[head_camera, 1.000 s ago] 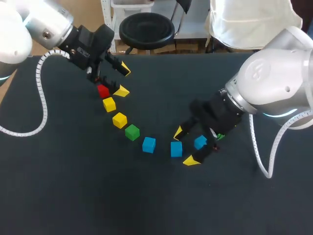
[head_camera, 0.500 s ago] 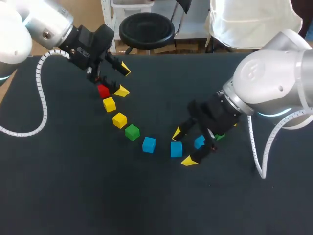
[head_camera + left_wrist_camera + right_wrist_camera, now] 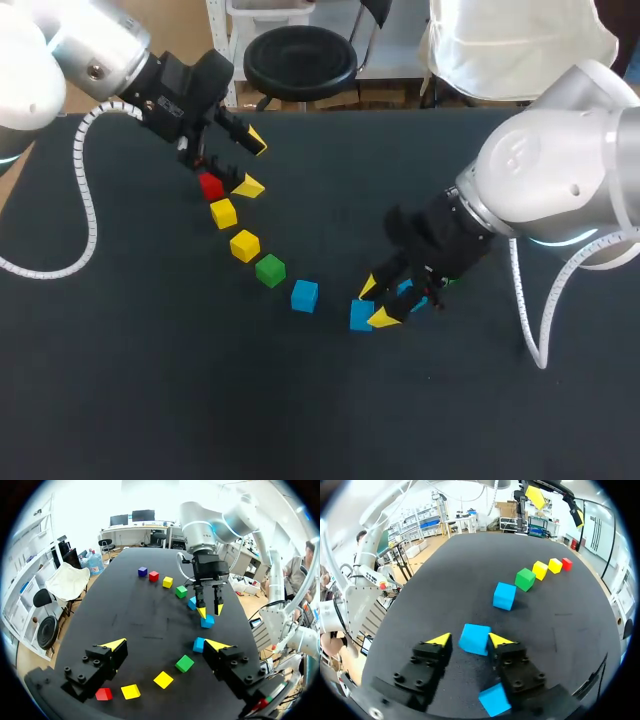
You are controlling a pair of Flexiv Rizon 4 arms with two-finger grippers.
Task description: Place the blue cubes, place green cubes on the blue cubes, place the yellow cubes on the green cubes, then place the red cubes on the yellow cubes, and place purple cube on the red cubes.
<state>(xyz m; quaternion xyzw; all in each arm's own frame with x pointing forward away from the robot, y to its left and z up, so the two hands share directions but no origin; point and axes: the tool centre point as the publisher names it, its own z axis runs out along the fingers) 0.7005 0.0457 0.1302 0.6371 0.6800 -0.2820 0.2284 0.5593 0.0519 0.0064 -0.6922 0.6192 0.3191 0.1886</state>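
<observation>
Right wrist view: blue cube (image 3: pixel 474 638) sits between fingers of the right pincer (image 3: pixel 470 640), narrowly open; unclamped.

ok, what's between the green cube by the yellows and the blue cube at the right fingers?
Just another blue cube, touching neither the green cube nor the blue cube at the fingers. Shows in head and right wrist views.

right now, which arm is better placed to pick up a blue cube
Right. Its gripper has open fingers straddling a blue cube, while the left gripper hangs open by the red cube at the row's far end.
</observation>
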